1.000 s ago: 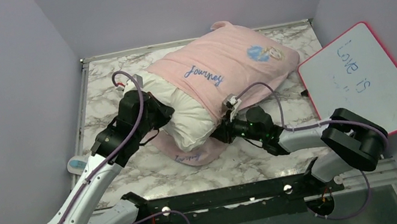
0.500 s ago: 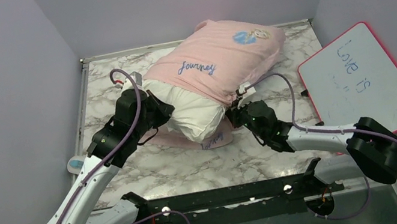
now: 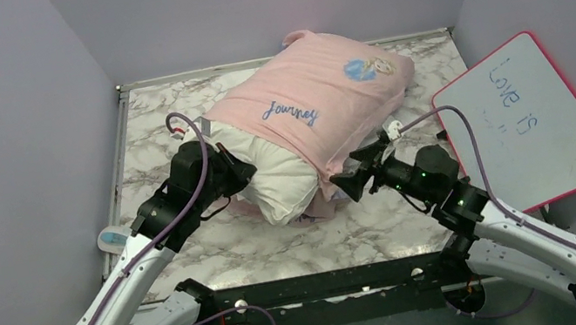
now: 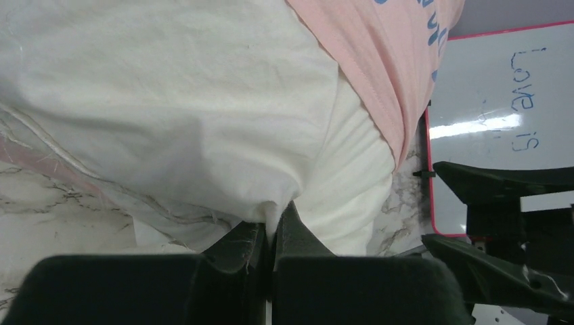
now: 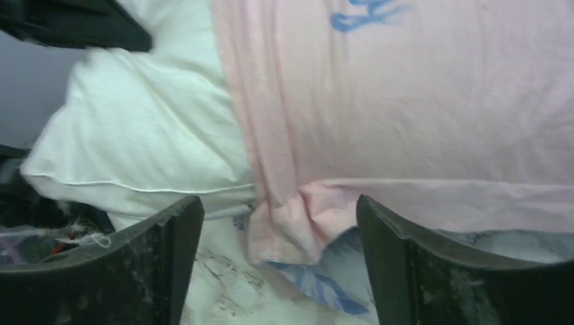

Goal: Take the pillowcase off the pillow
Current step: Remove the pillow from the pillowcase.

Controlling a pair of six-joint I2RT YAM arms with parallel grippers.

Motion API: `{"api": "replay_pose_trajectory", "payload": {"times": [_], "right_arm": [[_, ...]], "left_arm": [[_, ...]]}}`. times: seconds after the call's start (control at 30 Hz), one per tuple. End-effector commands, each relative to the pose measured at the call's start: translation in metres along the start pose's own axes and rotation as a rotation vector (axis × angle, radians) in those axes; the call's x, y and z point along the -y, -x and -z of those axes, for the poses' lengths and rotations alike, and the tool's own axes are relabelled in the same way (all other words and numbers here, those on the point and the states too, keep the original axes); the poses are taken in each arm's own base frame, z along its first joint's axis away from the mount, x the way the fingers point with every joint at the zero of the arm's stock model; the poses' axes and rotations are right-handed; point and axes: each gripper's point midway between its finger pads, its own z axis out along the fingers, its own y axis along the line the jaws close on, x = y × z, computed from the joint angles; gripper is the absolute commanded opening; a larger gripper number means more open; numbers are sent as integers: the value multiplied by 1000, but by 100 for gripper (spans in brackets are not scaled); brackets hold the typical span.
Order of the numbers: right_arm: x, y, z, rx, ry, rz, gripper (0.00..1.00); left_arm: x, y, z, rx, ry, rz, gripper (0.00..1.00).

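The pale pink pillowcase [image 3: 317,96] with blue "Journey" script covers the far part of the pillow. The pillow's plain white end [image 3: 283,183] sticks out toward me. My left gripper [image 3: 239,173] is shut on a pinch of the white pillow fabric [image 4: 203,122], which runs down between its closed fingers [image 4: 294,227]. My right gripper [image 3: 352,184] stands open just right of the pillowcase's opening. In the right wrist view the bunched pink hem with its blue underside [image 5: 308,220] lies between the spread fingers [image 5: 169,237], touching neither.
A pink-framed whiteboard [image 3: 524,118] leans at the right, close behind my right arm. A small white and blue object [image 3: 113,238] sits at the marble table's [image 3: 219,249] left edge. Lilac walls close in the left, back and right.
My right gripper has opened and let go of the pillowcase hem, and the right arm has drawn back to the right. The left gripper keeps its hold on the pillow.
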Motion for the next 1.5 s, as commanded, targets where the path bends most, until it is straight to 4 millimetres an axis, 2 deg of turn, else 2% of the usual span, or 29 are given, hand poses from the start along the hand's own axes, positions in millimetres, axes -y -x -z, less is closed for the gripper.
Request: {"api": "replay_pose_trajectory", "payload": {"times": [0.0, 0.07, 0.17, 0.23, 0.3, 0.43, 0.53, 0.6, 0.67, 0.8, 0.83, 0.9, 1.03, 1.07, 1.1, 1.13, 1.23, 1.27, 1.3, 1.37, 1.47], "right_arm": [[-44, 39, 12, 144, 255, 203, 95], [-57, 55, 9, 167, 323, 266, 96], [-73, 56, -7, 102, 416, 389, 96], [-77, 56, -21, 88, 387, 457, 95], [-81, 62, -27, 166, 329, 571, 96], [-125, 53, -21, 279, 467, 860, 98], [-144, 43, -26, 268, 510, 941, 100], [-150, 28, -35, 223, 505, 1016, 100], [-149, 10, -46, 173, 475, 1107, 100], [-104, -8, -79, 44, 186, 1229, 100], [-94, -7, -84, 40, 118, 1254, 100], [-82, 8, -92, 103, -27, 1291, 100], [-74, 42, -108, 226, -276, 1330, 100], [-75, 51, -110, 260, -315, 1303, 97], [-77, 55, -114, 271, -323, 1287, 87], [-81, 55, -118, 264, -304, 1270, 74], [-87, 64, -124, 237, -269, 1106, 33], [-86, 70, -122, 224, -274, 1039, 12], [-86, 75, -121, 209, -278, 975, 2], [-86, 85, -119, 196, -274, 841, 1], [-84, 96, -117, 166, -249, 650, 1]], "left_arm": [[37, 29, 4, 105, -153, 11, 0], [38, 29, 2, 103, -154, 14, 0], [35, 28, -1, 103, -144, 6, 0], [34, 29, -2, 111, -134, -2, 0], [34, 33, -5, 121, -123, -5, 0], [38, 38, -10, 123, -114, -12, 0], [41, 41, -10, 126, -120, -16, 0], [42, 40, -9, 123, -128, -17, 0], [44, 39, -7, 116, -140, -19, 0], [49, 42, 1, 119, -162, -16, 0], [50, 42, 3, 117, -167, -13, 0], [52, 39, 7, 109, -182, -3, 0], [53, 33, 11, 88, -206, 4, 0], [54, 29, 14, 75, -218, 4, 0], [51, 28, 16, 78, -212, 11, 0], [41, 31, 16, 103, -170, 21, 4], [17, 39, 32, 191, -87, 34, 42], [9, 41, 36, 216, -57, 36, 54], [-1, 44, 41, 241, -21, 38, 63], [-17, 46, 48, 272, 49, 42, 74], [-37, 50, 63, 313, 138, 62, 79]]}}
